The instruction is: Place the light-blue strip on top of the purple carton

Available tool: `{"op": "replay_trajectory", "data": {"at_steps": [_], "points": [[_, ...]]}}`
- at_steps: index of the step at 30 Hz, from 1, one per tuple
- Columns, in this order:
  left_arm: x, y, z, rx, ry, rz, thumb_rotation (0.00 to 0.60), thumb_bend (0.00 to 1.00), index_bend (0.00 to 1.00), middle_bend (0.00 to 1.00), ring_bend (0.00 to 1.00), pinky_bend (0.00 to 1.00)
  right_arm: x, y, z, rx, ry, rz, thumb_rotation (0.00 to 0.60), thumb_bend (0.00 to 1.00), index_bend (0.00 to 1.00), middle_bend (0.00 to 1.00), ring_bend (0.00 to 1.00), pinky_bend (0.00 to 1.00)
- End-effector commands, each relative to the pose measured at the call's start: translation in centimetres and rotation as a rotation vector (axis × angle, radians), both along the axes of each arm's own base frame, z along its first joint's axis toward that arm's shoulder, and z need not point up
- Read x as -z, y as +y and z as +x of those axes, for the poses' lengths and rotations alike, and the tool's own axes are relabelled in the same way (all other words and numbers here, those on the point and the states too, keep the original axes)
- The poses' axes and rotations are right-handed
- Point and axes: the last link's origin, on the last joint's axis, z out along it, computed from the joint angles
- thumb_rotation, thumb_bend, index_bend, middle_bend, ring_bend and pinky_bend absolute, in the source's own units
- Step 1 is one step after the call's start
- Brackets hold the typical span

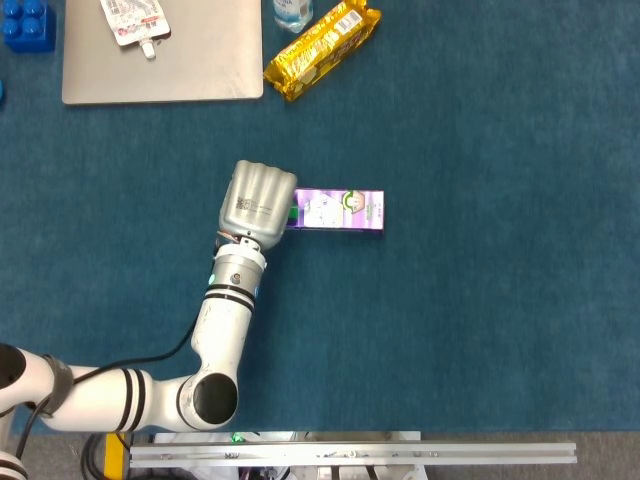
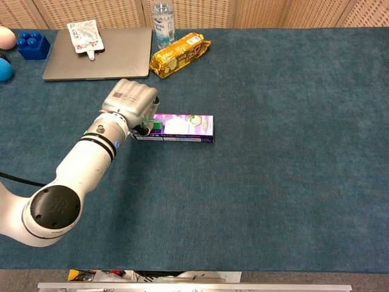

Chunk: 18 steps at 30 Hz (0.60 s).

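Hovering right over the left end of the purple carton (image 1: 338,211) is the left robot hand (image 1: 257,201), knuckles up, covering that end in the head view. From the chest view the same robot hand (image 2: 131,104) sits at the carton's (image 2: 181,128) left end with its fingers curled down toward it. Whether those fingers are clamped on anything, I cannot tell; the back of the hand hides them. The light-blue strip is not clearly visible in either view, so its place cannot be given beyond saying it may be hidden under the hand. The carton lies flat on its long side on the blue bench (image 1: 480,300), its right end free. The right robot hand shows in neither view.

Beyond the carton, further from the robot, a yellow snack packet (image 1: 322,47) lies tilted, and just left of that a clear bottle (image 2: 163,24) stands upright. Far-left of the carton sits a grey laptop (image 1: 190,60), lid closed, with a white pouch (image 1: 134,22) lying on it. Left of the laptop, a blue brick (image 2: 33,44) rests near the bench edge
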Motion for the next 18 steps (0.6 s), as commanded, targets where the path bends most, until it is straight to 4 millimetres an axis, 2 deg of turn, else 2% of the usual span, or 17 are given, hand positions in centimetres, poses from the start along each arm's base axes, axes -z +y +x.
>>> {"op": "replay_trajectory", "data": {"at_steps": [1,18], "points": [[-0.17,0.04,0.23,0.0,0.003,-0.003,0.6,0.37,0.53,1.0,1.0,1.0,0.04,0.0,-0.01,-0.001,-0.001,0.001,0.6,0.26,0.02,0.41,0.37,0.34],[-0.71,-0.57,0.75,-0.016,-0.008,-0.037,0.6,0.37,0.5,1.0,1.0,1.0,-0.08,0.04,-0.09,-0.003,-0.002,-0.004,0.6,0.26,0.02,0.41,0.37,0.36]]}}
